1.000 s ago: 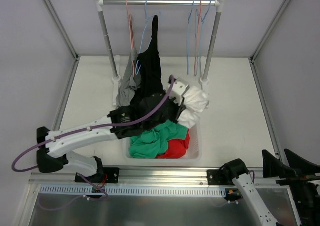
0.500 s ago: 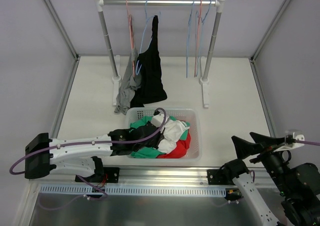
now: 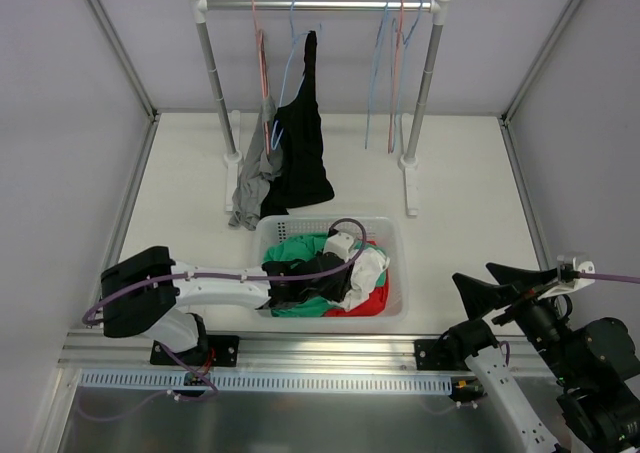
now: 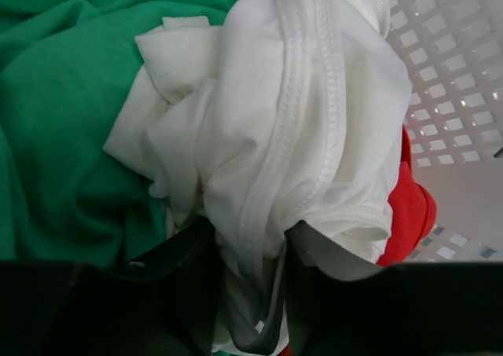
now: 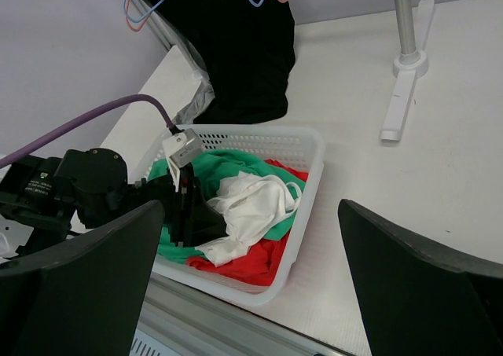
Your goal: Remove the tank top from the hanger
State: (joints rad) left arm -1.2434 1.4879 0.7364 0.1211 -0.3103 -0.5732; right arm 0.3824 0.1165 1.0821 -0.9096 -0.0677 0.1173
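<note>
Fabric of the white tank top (image 4: 291, 136) is pinched between the fingers of the left claw (image 4: 251, 301); in the left wrist view a seamed fold is seen drawn down between the two dark fingers. The garment is held low inside the basket (image 3: 400, 273), over green cloth (image 4: 63, 97) and red cloth (image 4: 413, 214), presumably so that it can be dropped there. It is already off its hanger, and only the release is judged to remain. The right claw (image 5: 250, 214) is spread wide and empty, and it is kept at the near right of the bench (image 3: 470, 173), clear of the work. A black garment (image 3: 300, 143) is left hanging on the rack (image 3: 320, 5). Since a second ago, the tank top has been lowered from above the basket down into the basket, and the right arm has been swung round towards it.
</note>
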